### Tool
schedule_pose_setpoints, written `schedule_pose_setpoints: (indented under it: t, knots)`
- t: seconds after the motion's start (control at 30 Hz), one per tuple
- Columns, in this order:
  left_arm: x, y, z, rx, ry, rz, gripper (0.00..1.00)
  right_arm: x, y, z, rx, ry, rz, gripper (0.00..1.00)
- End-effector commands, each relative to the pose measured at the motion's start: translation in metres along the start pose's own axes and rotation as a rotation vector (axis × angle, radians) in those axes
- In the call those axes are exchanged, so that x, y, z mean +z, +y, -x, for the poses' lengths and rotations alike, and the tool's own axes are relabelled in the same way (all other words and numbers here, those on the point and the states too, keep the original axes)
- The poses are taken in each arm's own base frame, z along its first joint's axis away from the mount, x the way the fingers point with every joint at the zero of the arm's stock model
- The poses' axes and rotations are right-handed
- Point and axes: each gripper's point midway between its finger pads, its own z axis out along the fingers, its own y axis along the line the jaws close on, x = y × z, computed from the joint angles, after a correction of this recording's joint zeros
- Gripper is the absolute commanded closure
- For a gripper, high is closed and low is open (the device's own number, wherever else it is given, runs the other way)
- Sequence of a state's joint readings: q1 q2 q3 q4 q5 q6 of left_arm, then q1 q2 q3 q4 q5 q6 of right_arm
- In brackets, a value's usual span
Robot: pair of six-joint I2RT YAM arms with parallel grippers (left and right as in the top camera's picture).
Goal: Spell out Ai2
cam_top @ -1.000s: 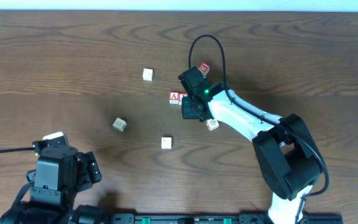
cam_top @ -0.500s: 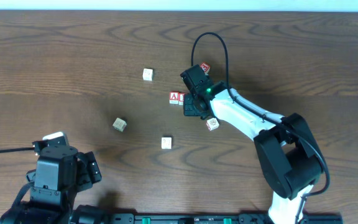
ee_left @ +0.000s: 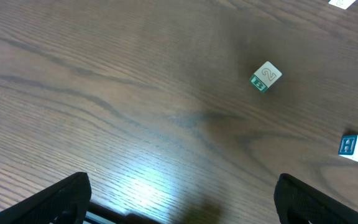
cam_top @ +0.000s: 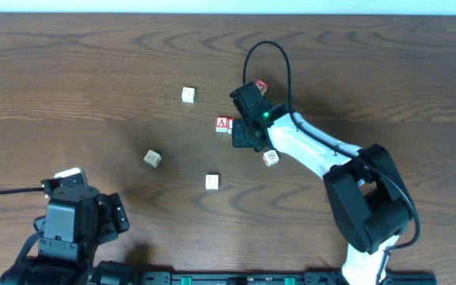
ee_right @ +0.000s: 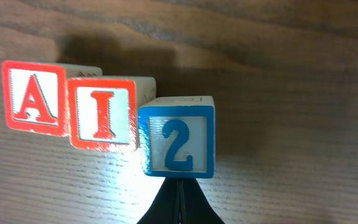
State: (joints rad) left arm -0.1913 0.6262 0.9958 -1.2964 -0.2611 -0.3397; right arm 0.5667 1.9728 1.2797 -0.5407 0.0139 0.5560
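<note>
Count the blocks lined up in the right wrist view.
3: A block left, I block in the middle, 2 block right, in a row. Others may lie outside this view.

Table (cam_top: 70, 63): dark wood grain
Pale block (cam_top: 188, 95): mid-bench, toward far edge
Tilted block (cam_top: 152, 158): left of centre; plain 2 on top
Blue-marked block (cam_top: 212, 181): centre, toward near edge
Red block (cam_top: 259, 87): toward far edge
Red-marked block (cam_top: 270, 157): right of centre
</note>
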Motion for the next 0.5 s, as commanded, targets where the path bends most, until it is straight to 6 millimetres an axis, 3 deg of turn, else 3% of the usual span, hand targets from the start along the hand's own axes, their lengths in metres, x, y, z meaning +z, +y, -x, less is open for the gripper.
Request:
schedule_pose_setpoints:
  t: [0.0, 0.47]
  knots:
    - [-0.0013, 0.0005, 0.0013, -0.009, -0.007, -0.001, 0.05, 0.0042, -0.0025, -0.0003, 0.013, 0.004, -0.001, 0.99]
    - [-0.0013, 0.0005, 0.0013, -0.009, -0.007, -0.001, 0.05, 0.0043, -0.0001, 0.0034, 0.014, -0.011, 0.009, 0.99]
